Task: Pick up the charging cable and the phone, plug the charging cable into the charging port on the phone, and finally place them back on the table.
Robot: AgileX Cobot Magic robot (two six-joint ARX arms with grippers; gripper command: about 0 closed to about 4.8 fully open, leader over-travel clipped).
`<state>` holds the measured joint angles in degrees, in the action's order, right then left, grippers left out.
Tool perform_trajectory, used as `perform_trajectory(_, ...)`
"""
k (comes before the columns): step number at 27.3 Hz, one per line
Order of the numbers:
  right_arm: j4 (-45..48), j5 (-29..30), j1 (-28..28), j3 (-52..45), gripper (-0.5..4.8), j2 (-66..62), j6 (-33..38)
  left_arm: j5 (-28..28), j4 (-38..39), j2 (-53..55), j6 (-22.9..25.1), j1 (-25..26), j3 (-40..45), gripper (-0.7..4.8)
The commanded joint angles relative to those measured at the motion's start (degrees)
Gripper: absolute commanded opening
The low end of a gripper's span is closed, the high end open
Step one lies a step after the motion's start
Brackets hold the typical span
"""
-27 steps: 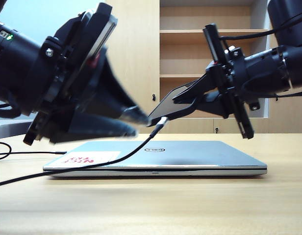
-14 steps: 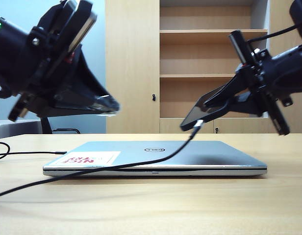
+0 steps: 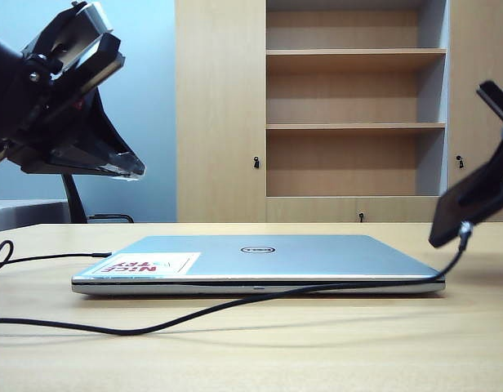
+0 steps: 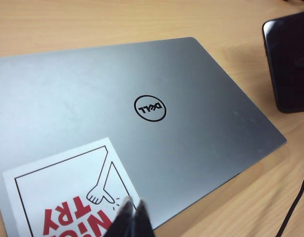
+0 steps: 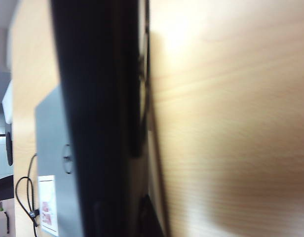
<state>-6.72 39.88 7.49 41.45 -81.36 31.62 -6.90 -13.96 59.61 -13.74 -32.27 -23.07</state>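
Plainly, "DELL" marks the laptop (image 4: 150, 108); left pincer (image 4: 132, 217) closed, right pincer (image 3: 500, 184) gripping phone (image 3: 468, 208).

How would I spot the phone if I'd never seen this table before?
Find the big silver laptop lying closed on the table. Look past its right end, where the right gripper holds something tilted in the air. That small flat black slab is the phone; the black charging cable hangs from its lower end.

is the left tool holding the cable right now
No: the left tool hangs shut and empty above the laptop, while the charging cable runs across the table to the phone at the right.
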Motion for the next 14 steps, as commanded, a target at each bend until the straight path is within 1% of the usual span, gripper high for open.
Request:
perform_trajectory(1,-0.5,0.5,0.5,1.0,-0.06,-1.4,-2.4,-0.2,-0.3,-0.2,0.3,-0.1,-0.2,-0.06)
perform_trajectory(10,-1.4,-0.1,0.4,4.3,-0.06,-7.0,-4.7,-0.2,-0.3,-0.2,0.3,-0.1,-0.2,-0.06)
perform_trajectory(14,-3.6,-0.5,0.3,5.7,-0.06,-8.7,-5.1,-0.2,-0.3,-0.2,0.3,-0.1,-0.2,-0.06)
